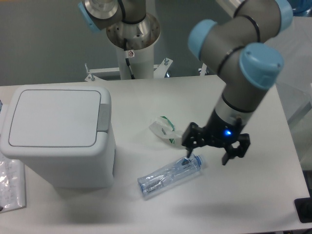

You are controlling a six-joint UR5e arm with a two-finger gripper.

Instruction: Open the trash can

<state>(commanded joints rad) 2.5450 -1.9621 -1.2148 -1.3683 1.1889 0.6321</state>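
Trash can point(57, 139) at left side of the white table point(204, 204), well apart from the arm. White, boxy, rounded corners. Flat lid point(54, 118) lies closed and level on top. Grey push tab point(104, 117) sits on the lid's right edge, facing toward the middle of the table.

End effector point(210, 152) on the right half of the table, pointing down, a blue light lit on its wrist. Its 2 dark fingers stand apart; nothing is held between them. Left fingertip point(188, 152) hangs just above, or touching, the cap end of a clear plastic bottle point(169, 174); contact cannot be told from this view. Right finger point(236, 150) hangs clear over bare table surface.

Bottle lies on its side, crumpled, cap end toward the end effector, base pointing toward the trash can, near its lower right corner without touching it.

1 small white scrap with green marking point(164, 127) lies just behind the bottle, between trash can and end effector.

Clear plastic bag point(10, 185) lies flat at the table's left edge, beside the trash can's base.
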